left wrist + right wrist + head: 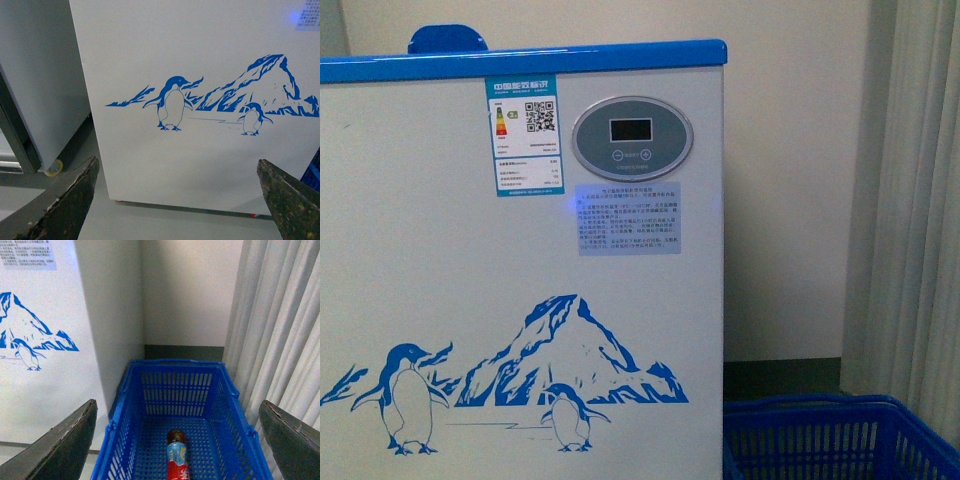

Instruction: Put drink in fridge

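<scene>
The fridge [520,260] fills the front view: a white chest with a blue rim, a round grey display [632,138] and a penguin-and-mountain graphic. Its front also shows in the left wrist view as the fridge [200,60], and in the right wrist view as the fridge [45,365]. The drink [177,460] lies on its side on the floor of a blue basket [220,415], dark liquid end pointing away, cap end cut off by the frame. My right gripper [177,440] hangs open above the basket. My left gripper [177,200] is open, facing the fridge's lower front.
The blue basket [840,440] sits on the floor right of the fridge, against pale curtains [920,220] and a cream wall. A grey cabinet [35,90] stands left of the fridge, with a narrow floor gap between them.
</scene>
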Action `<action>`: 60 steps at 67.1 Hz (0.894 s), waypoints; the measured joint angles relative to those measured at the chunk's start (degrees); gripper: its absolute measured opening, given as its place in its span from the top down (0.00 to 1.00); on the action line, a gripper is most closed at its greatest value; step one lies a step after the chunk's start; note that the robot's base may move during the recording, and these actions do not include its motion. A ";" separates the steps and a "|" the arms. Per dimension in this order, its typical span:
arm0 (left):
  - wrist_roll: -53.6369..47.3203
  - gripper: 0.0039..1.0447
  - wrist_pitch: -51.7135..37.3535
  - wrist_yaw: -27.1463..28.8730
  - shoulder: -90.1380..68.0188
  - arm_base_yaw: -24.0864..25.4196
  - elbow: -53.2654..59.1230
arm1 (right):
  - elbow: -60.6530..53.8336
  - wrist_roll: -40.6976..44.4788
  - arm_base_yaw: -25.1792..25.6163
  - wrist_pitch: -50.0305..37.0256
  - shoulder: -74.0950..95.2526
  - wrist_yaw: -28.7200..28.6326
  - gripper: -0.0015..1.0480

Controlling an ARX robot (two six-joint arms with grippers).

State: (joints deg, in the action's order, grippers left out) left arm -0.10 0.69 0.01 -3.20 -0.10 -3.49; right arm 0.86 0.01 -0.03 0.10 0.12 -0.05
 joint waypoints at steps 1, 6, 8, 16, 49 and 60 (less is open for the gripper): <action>0.00 0.08 0.00 0.00 0.00 0.00 0.00 | 0.00 -0.02 0.00 0.00 0.00 0.02 0.07; 0.00 0.08 0.00 0.00 0.00 0.00 0.00 | 0.00 -0.02 0.00 0.00 0.00 0.02 0.07; 0.00 0.08 0.00 -0.02 0.00 0.00 0.00 | 0.00 -0.02 0.00 0.00 0.00 0.02 0.07; 0.00 0.08 0.00 0.00 0.00 0.00 0.00 | 0.00 -0.02 0.00 0.00 0.00 0.02 0.07; 0.00 0.08 0.00 -0.02 0.00 0.00 0.00 | 0.00 0.00 0.00 0.00 0.00 0.02 0.07; 0.00 0.08 0.00 0.00 0.00 0.00 0.00 | 0.00 0.00 0.00 0.00 0.00 0.00 0.07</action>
State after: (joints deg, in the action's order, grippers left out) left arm -0.10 0.69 0.01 -3.20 -0.10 -3.49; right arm 0.86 0.01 -0.03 0.10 0.12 -0.05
